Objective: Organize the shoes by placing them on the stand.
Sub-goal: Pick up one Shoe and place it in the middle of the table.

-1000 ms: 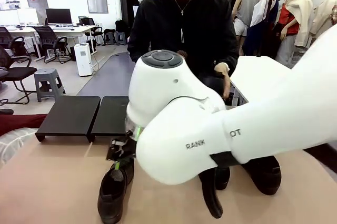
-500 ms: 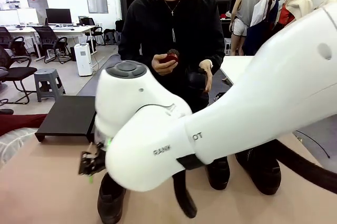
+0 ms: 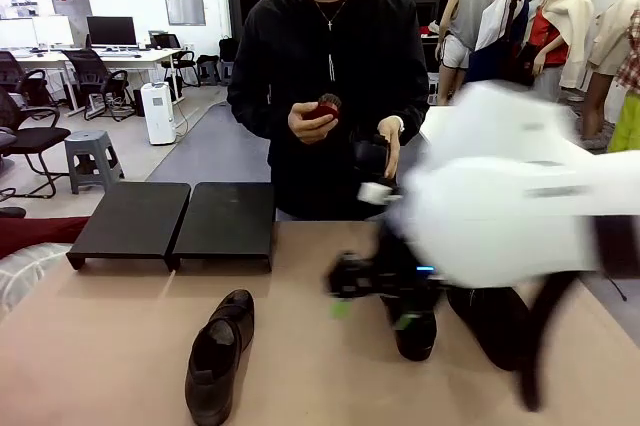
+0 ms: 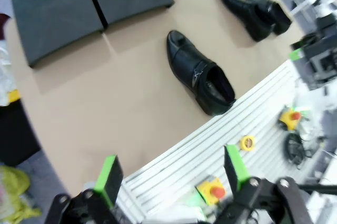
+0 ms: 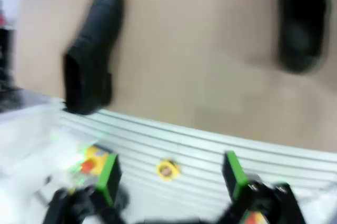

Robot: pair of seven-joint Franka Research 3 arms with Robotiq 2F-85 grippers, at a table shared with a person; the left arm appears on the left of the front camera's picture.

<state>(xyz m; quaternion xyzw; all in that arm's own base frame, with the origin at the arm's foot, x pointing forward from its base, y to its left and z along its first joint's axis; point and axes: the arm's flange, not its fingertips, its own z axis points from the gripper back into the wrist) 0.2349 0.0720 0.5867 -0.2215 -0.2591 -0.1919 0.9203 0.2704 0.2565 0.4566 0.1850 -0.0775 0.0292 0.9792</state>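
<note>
Well, one shoe [image 3: 220, 354] lies near the stand [image 3: 130, 218].

Cameras: fixed front, two wrist.
Front looked across the tan tabletop [image 3: 100, 346] at the person [image 3: 330, 76]; both wrist views looked down over its near edge, sharing one glossy black leather shoe [image 4: 200, 79].

1. The stand [image 3: 130, 218] at 10 o'clock lies bare, open from above.
2. Bare desk [image 3: 100, 346] surrounds the lone shoe [image 3: 220, 356] at 7 o'clock.
3. The blurred right arm [image 3: 500, 216] seemingly hangs over the shoes [image 3: 492, 324] at 4 o'clock, blocking reach.
</note>
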